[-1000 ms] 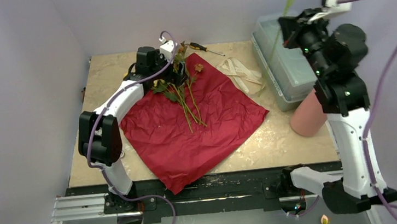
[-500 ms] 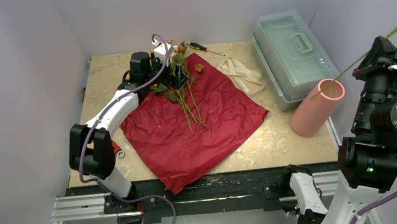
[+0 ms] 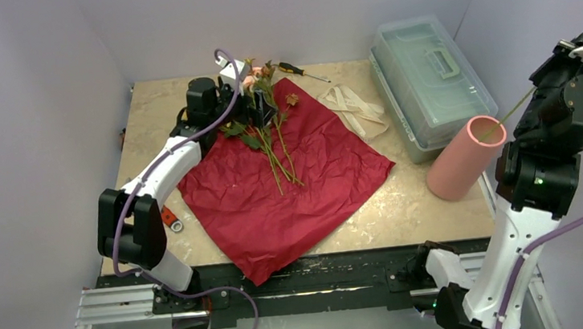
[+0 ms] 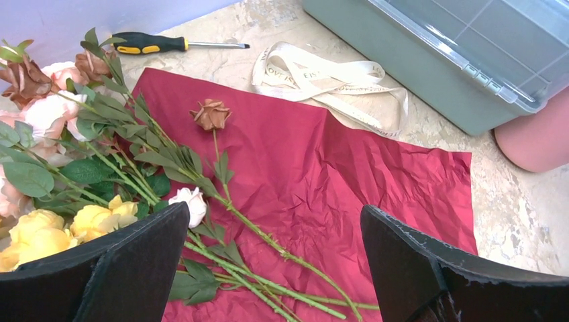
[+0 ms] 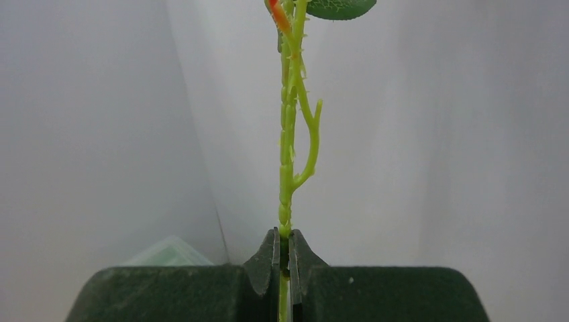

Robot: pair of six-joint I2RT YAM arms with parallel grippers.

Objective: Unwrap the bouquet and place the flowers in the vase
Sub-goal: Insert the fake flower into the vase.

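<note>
The bouquet is undone: the flowers [image 3: 268,126] lie loose on the flat dark red paper [image 3: 292,205], with pink, yellow and orange heads [image 4: 40,225] at the far left and the stems [image 4: 268,245] pointing toward me. My left gripper [image 3: 258,107] hovers open over them [image 4: 274,211], holding nothing. My right gripper [image 5: 284,245] is raised at the far right, shut on one green flower stem [image 5: 287,168]. That stem [image 3: 520,102] slants down to the mouth of the salmon-pink vase [image 3: 462,166]; its bloom is out of view.
A cream ribbon [image 3: 355,106] lies loose beside the paper's far corner. A clear greenish lidded box [image 3: 428,71] stands behind the vase. A screwdriver [image 3: 299,70] lies at the back. A small orange object [image 3: 168,219] sits by the left arm.
My right arm has swung from above the box out to the right with the stem, whose lower end now points at the vase's mouth. The left gripper rose slightly over the flowers.
</note>
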